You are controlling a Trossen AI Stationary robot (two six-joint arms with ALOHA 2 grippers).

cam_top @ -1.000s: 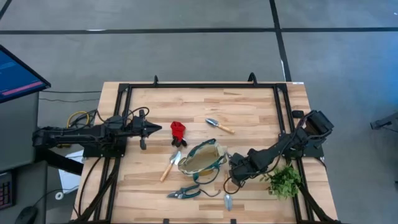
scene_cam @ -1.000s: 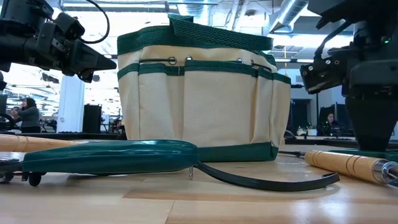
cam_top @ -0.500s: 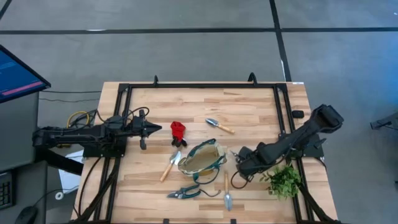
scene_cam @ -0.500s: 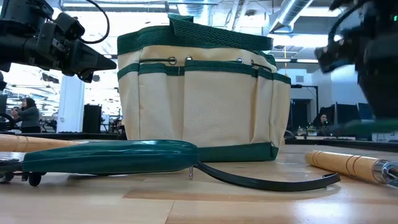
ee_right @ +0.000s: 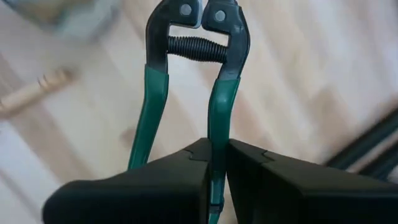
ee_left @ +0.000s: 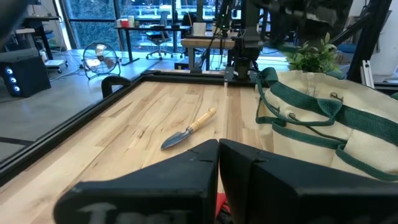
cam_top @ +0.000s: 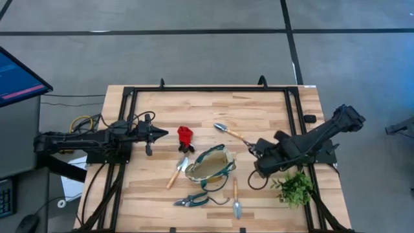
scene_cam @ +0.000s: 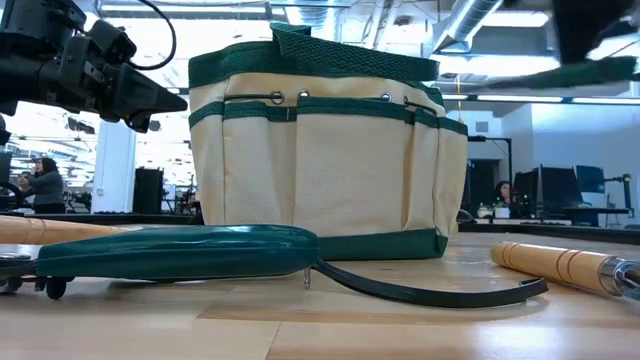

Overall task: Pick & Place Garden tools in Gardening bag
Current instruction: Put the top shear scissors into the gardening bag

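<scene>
Gardening bag [cam_top: 210, 166] mid-table, trowels [cam_top: 228, 131] and teal pruners [cam_top: 191, 200] scattered around it, plant sprig [cam_top: 295, 188] near the right edge, right gripper [ee_right: 214, 155] pinching one green handle of spring shears [ee_right: 198, 37] above the table, left gripper [cam_top: 162, 134] closed, empty, parked beside a red item [cam_top: 185, 135].

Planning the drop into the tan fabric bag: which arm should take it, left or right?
Right. The right gripper is shut on one green handle of the spring-loaded shears, beside the tan, green-trimmed bag. The left gripper sits shut, empty, farther off.
</scene>
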